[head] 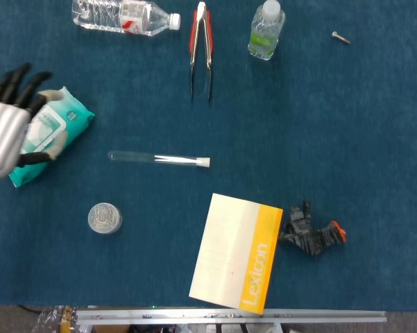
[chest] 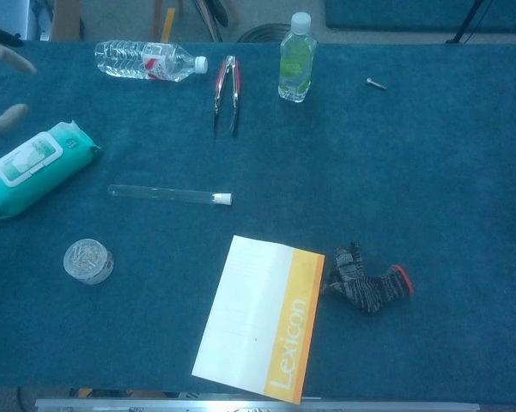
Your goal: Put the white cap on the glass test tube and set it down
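Observation:
The glass test tube (head: 156, 159) lies flat on the blue cloth, its white cap (head: 204, 162) on the right end; the chest view shows the same tube (chest: 161, 194) and cap (chest: 223, 198). My left hand (head: 7, 130) is at the far left edge of the head view, raised over the wipes pack, fingers spread and holding nothing. Only its fingertips (chest: 7, 117) show at the left edge of the chest view. The tube lies well clear of it. My right hand appears in neither view.
A teal wipes pack (chest: 33, 167) lies left of the tube, a round tin (head: 104, 218) below it. A Lexicon book (head: 237, 252) and a knit glove (head: 311, 233) sit in front. Water bottle (head: 123, 14), tongs (head: 200, 45), green bottle (head: 266, 30) and a bolt (head: 340, 37) line the back.

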Controlling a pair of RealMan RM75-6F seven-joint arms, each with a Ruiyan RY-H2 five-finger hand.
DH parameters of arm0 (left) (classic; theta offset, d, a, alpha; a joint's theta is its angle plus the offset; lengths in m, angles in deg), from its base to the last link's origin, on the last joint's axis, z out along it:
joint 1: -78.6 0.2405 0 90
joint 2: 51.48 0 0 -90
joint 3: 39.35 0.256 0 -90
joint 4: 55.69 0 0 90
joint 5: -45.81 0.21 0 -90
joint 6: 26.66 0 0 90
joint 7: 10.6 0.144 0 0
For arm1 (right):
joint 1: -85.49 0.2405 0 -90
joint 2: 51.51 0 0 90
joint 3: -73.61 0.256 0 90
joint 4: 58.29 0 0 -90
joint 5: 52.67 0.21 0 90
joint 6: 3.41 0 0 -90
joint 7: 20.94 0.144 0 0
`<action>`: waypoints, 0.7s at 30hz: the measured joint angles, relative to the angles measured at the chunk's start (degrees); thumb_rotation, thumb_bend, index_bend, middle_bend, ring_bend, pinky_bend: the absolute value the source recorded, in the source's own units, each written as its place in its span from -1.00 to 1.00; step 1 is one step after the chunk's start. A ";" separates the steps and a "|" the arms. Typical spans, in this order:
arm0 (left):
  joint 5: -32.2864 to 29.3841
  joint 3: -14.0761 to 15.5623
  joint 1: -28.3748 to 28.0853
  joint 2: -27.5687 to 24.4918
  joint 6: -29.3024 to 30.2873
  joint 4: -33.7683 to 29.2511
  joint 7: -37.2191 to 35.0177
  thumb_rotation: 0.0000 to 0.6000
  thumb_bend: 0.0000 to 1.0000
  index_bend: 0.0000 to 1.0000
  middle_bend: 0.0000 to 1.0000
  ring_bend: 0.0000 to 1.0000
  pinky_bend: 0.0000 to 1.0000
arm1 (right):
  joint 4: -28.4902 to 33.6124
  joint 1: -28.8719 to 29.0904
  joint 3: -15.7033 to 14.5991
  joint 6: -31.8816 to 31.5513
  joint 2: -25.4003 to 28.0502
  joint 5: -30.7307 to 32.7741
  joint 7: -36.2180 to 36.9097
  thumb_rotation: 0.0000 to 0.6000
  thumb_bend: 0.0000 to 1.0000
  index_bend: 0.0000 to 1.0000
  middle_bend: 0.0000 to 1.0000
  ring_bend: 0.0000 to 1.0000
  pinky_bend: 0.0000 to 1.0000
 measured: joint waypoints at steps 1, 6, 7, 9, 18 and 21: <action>-0.54 0.04 0.55 -0.73 0.41 -0.30 1.36 0.13 -0.29 -0.47 -0.74 -1.00 -0.85 | -0.21 -0.70 -0.18 -0.82 0.01 -0.04 -0.51 1.00 -0.35 -0.09 -0.40 -0.65 -0.21; -3.20 0.23 3.75 -3.94 2.95 -3.13 6.59 0.14 -0.29 -0.47 -0.74 -1.00 -0.85 | -0.94 -4.69 -1.31 -4.94 0.05 -0.19 -2.37 1.00 -0.35 -0.09 -0.40 -0.65 -0.21; -3.69 0.29 4.57 -4.43 3.72 -3.72 7.58 0.14 -0.29 -0.47 -0.74 -1.00 -0.85 | -1.02 -5.33 -1.54 -5.53 0.02 -0.26 -2.64 1.00 -0.35 -0.11 -0.40 -0.65 -0.21; -4.35 0.36 5.58 -4.72 4.78 -4.31 8.86 0.14 -0.29 -0.47 -0.74 -1.00 -0.85 | -1.27 -6.61 -2.11 -6.75 -0.18 -0.58 -3.61 1.00 -0.34 -0.13 -0.41 -0.66 -0.21; -4.45 0.54 9.26 -4.49 9.27 -5.27 9.69 0.16 -0.29 -0.47 -0.74 -1.00 -0.85 | -2.43 -9.75 -2.64 -8.17 -1.09 -0.42 -3.15 1.00 -0.34 -0.14 -0.42 -0.67 -0.21; -3.89 0.51 10.20 -4.50 10.17 -5.29 9.32 0.17 -0.29 -0.47 -0.74 -1.00 -0.85 | -2.51 -10.24 -2.48 -8.07 -1.05 -0.49 -2.77 1.00 -0.34 -0.14 -0.42 -0.67 -0.21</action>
